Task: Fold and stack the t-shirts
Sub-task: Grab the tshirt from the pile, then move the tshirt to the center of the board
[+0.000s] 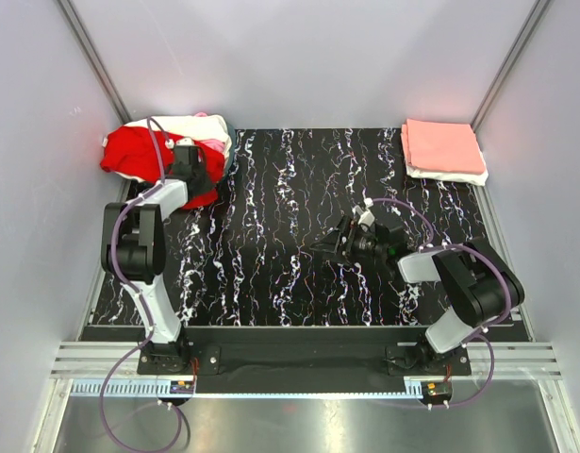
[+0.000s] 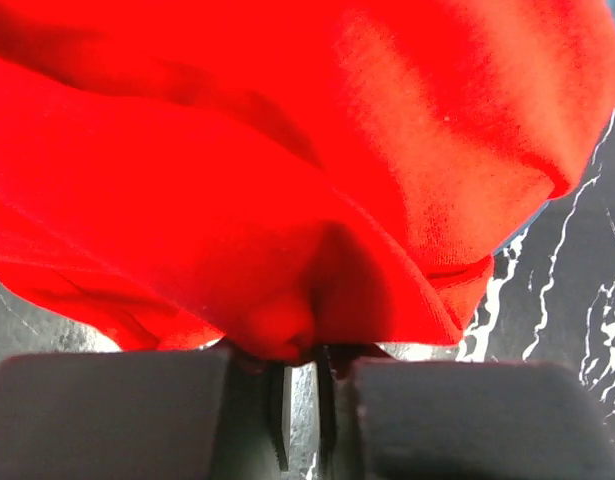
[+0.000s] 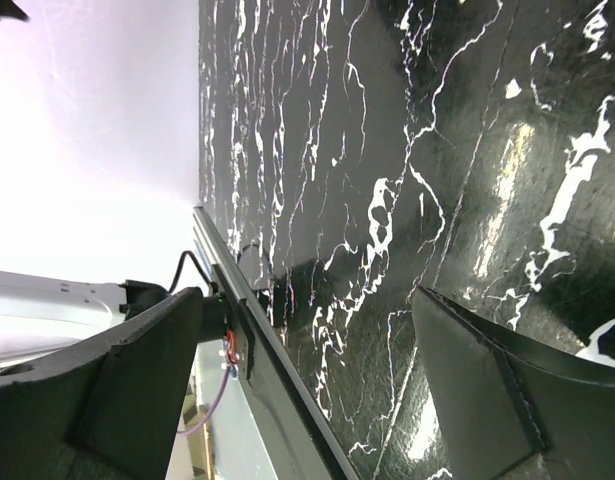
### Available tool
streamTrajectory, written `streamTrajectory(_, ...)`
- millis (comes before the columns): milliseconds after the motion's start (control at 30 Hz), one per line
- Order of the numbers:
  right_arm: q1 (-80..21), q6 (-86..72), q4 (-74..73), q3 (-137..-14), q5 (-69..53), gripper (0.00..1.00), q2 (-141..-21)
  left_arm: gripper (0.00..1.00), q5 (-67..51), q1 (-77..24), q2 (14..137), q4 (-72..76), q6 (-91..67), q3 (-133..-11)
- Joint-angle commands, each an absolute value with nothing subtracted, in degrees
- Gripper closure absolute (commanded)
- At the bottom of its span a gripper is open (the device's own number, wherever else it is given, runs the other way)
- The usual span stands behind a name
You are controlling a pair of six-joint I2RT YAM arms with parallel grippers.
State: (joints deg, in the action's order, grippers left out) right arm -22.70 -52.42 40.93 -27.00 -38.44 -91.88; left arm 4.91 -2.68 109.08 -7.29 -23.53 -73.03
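A bright red t-shirt (image 1: 137, 153) lies crumpled on a pile at the table's far left, with a cream-white shirt (image 1: 190, 124) and a pink shirt (image 1: 217, 147) showing under it. My left gripper (image 1: 197, 176) sits at the red shirt's near-right edge. In the left wrist view the red t-shirt (image 2: 287, 180) fills the frame and the gripper (image 2: 302, 358) is closed down to a narrow gap with a fold of it at the tips. My right gripper (image 1: 320, 247) is open and empty low over the middle of the table; it also shows in the right wrist view (image 3: 307, 330).
A folded salmon-pink shirt (image 1: 443, 145) lies on a folded white one (image 1: 452, 176) at the far right corner. The black marbled table (image 1: 290, 189) is closed in by grey walls left, right and behind. A metal rail (image 1: 299, 360) runs along the near edge.
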Motion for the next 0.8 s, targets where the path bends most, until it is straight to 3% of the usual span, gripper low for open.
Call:
streamTrajectory(0, -21.4, -54.7, 47.7, -27.5, -41.1, 0.09, -93.2, 0.96, 5.8, -2.3, 105.0, -5.9, -24.7, -70.9)
streamTrajectory(133, -20.7, -56.2, 49.9, -27.2, -42.3, 0.08, -94.6, 1.00, 8.3, -2.3, 97.9, -9.5, -26.0, -68.9)
streamTrajectory(267, -20.5, -56.6, 50.4, -27.1, -42.8, 0.08, -95.1, 1.00, 11.5, -2.3, 89.4, -16.9, -25.8, -74.3)
streamTrajectory(433, -19.4, -57.8, 52.7, -26.3, -43.8, 0.07, -95.4, 0.98, 8.1, -2.5, 85.9, -29.0, -22.9, -94.5)
streamTrajectory(567, -15.4, -61.2, 60.9, -20.8, -42.4, 0.00, -91.9, 0.95, 3.6, -7.4, 86.9, -39.8, -20.1, -109.0)
streamTrajectory(667, -13.3, -60.3, 54.5, -17.5, -38.4, 0.00, -81.7, 0.94, 1.9, -14.4, 90.8, -49.9, -19.4, -118.5)
streamTrajectory(767, -13.3, -51.4, 26.1, -22.4, -30.8, 0.00, -64.6, 0.84, 1.6, -22.8, 95.6, -57.9, -19.2, -123.9)
